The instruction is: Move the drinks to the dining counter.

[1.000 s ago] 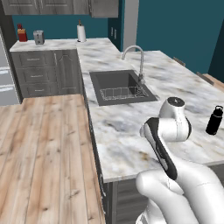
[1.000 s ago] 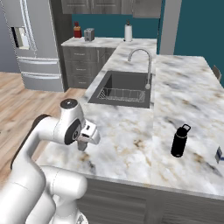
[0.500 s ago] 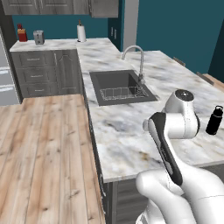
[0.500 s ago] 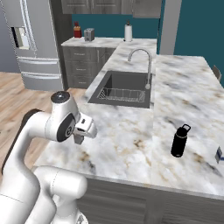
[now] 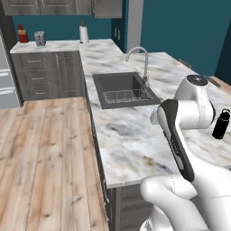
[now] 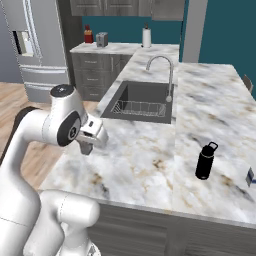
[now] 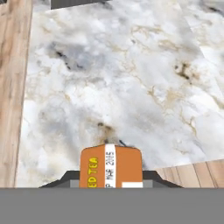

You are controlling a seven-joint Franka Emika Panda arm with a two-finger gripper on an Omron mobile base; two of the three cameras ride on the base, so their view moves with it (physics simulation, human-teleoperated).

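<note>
My gripper is shut on a tiny orange drink container with a white label strip, held above the veined marble of the dining counter. In the right base view the gripper hangs over the counter's near left part, fingers pointing down. A tall black bottle with a cap loop stands upright on the counter to the right, well apart from the hand; it shows behind my arm in the left base view. A blue-and-white carton peeks in at the right edge.
A dark sink with a wire rack and a curved faucet lies beyond the hand. Wood floor runs along the counter's left side. A fridge and back counter with a paper roll stand far off.
My arm's elbow has risen and swung, and the hand has lifted slightly over the counter with the orange container. The bottle and carton have stayed put.
</note>
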